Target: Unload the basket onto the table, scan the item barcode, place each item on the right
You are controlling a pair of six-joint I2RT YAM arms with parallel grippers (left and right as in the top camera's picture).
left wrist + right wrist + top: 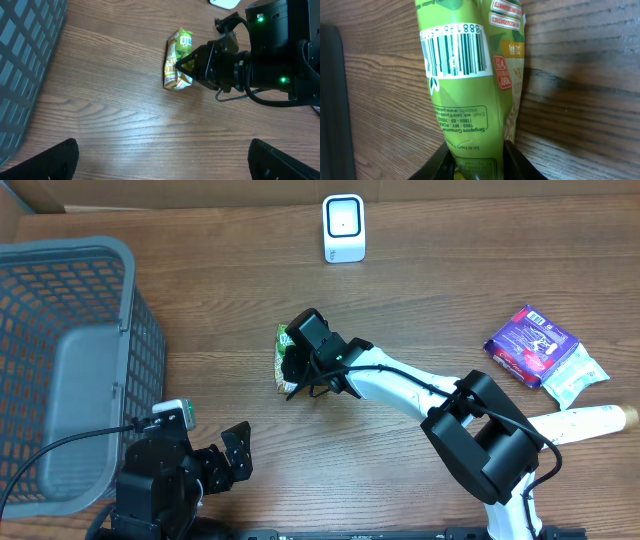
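The item is a green snack packet (286, 360) lying on the wooden table near the middle. Its white barcode (452, 52) faces the right wrist camera. My right gripper (479, 162) is closed on the packet's lower end (470, 125), one black finger against each side. The left wrist view shows the same packet (178, 59) with the right gripper (189, 67) on it from the right. My left gripper (161, 160) hovers over bare table at the front left, open and holding nothing. A white scanner (343, 227) stands at the far edge.
A grey mesh basket (60, 380) fills the left side. At the right lie a purple packet (530, 345), a pale green packet (578, 375) and a white tube (590, 422). The right arm's links (480, 430) stretch across the front right.
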